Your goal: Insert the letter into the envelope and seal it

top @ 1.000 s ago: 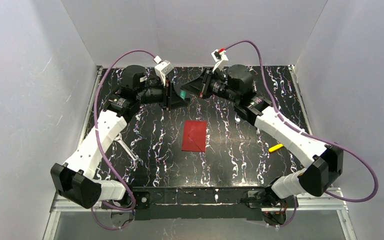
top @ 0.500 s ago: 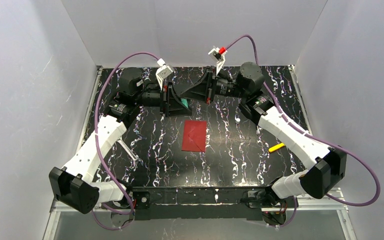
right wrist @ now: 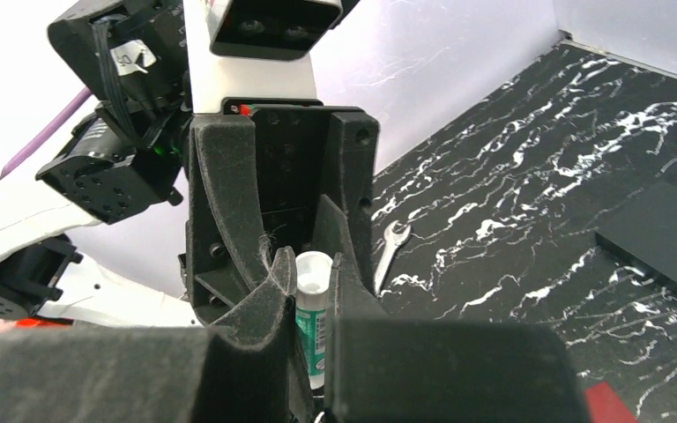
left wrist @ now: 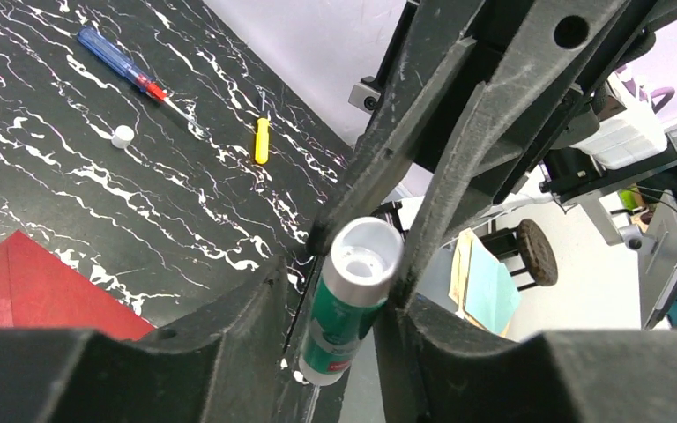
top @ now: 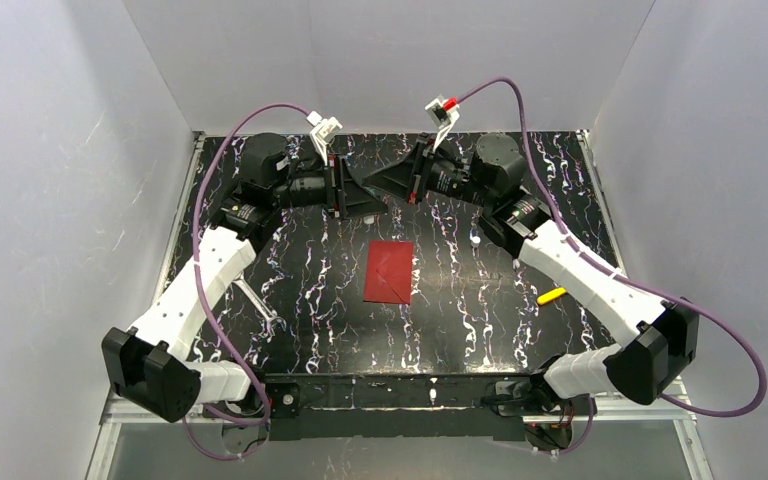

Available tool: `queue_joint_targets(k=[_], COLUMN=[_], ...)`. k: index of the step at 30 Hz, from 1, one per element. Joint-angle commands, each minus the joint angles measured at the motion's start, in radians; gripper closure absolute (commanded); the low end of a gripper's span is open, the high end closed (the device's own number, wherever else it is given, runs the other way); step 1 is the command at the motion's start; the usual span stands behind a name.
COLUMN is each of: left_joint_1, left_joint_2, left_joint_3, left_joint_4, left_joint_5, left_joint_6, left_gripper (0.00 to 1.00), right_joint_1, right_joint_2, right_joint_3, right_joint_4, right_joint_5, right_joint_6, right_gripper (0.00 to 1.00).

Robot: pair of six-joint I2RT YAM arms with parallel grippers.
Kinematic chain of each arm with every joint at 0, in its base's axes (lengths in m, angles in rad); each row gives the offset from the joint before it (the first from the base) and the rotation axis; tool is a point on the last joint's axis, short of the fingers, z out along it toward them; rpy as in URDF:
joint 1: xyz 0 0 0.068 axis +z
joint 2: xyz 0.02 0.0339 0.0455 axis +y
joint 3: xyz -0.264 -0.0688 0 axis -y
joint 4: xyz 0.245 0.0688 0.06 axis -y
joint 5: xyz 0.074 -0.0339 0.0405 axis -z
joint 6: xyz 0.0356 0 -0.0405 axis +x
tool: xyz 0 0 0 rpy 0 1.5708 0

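The red envelope (top: 389,271) lies flat at the table's middle, and its corner shows in the left wrist view (left wrist: 18,286). The letter is hidden from every view. At the back centre the two grippers meet tip to tip above the table. A green and white glue stick (left wrist: 353,291) hangs between them. My right gripper (right wrist: 311,280) is shut on its white end (right wrist: 312,271). My left gripper (left wrist: 335,304) stands open around the green body, with a gap showing beside its left finger. Both grippers hover behind the envelope, well apart from it.
A wrench (top: 258,305) lies at the left, by the left arm. A yellow-handled tool (top: 551,295) lies at the right. A blue and red screwdriver (left wrist: 128,66) and a small white cap (left wrist: 122,135) lie on the mat. A flat black block (right wrist: 661,238) sits nearby.
The right gripper has risen a little and now clamps the glue stick. The left jaws have spread apart from it.
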Motion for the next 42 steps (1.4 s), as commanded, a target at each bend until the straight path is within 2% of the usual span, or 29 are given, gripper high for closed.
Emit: queue_joint_targets(k=[1,4,6,7,8,10,11,13,14,17,21,26,33,42], left_joint_1=[0.018,0.021,0.023,0.023,0.023,0.024,0.024,0.026,0.026,0.029,0.031,0.031,0.033,0.042], left_joint_2=[0.015,0.020,0.025,0.026,0.027,0.028,0.031,0.041,0.048,0.067,0.079,0.087,0.099,0.093], left_joint_3=[0.043,0.050,0.050,0.048,0.047,0.049,0.054,0.084,0.104,0.181,0.215,0.214,0.228,0.221], left_joint_4=[-0.015,-0.066,-0.077,-0.073,-0.070,-0.074,-0.085,-0.146,-0.205,-0.333,-0.346,-0.345,-0.352,-0.355], left_joint_5=[-0.032,-0.044,-0.039,-0.035,-0.037,-0.059,-0.081,-0.171,-0.231,-0.401,-0.481,-0.524,-0.521,-0.509], left_joint_6=[-0.031,-0.002,0.001,-0.003,-0.010,-0.022,-0.028,-0.043,-0.050,-0.100,-0.219,-0.302,-0.341,-0.358], left_gripper=[0.68,0.78,0.95,1.00,1.00,1.00,1.00,1.00,1.00,1.00,1.00,1.00,1.00,0.99], right_joint_1=[0.007,0.006,0.007,0.007,0.007,0.006,0.007,0.007,0.007,0.009,0.038,0.100,0.168,0.203], right_joint_2=[-0.032,-0.037,-0.034,-0.033,-0.030,-0.035,-0.048,-0.086,-0.109,-0.155,-0.131,-0.069,0.036,0.088], right_joint_3=[-0.002,-0.004,-0.001,0.003,0.010,0.011,0.005,-0.040,-0.079,-0.172,-0.157,-0.059,0.060,0.115], right_joint_4=[0.019,0.018,0.008,-0.009,-0.033,-0.068,-0.079,-0.045,-0.002,0.116,0.070,-0.063,-0.129,-0.197], right_joint_5=[0.035,0.040,0.042,0.051,0.074,0.134,0.172,0.239,0.265,0.302,0.316,0.415,0.506,0.611], right_joint_6=[0.012,0.010,0.009,0.008,0.008,0.003,0.003,0.016,0.036,0.081,0.051,-0.020,-0.081,-0.096], right_gripper=[0.99,0.99,0.99,0.99,0.92,0.52,0.36,0.20,0.18,0.17,0.18,0.22,0.26,0.45])
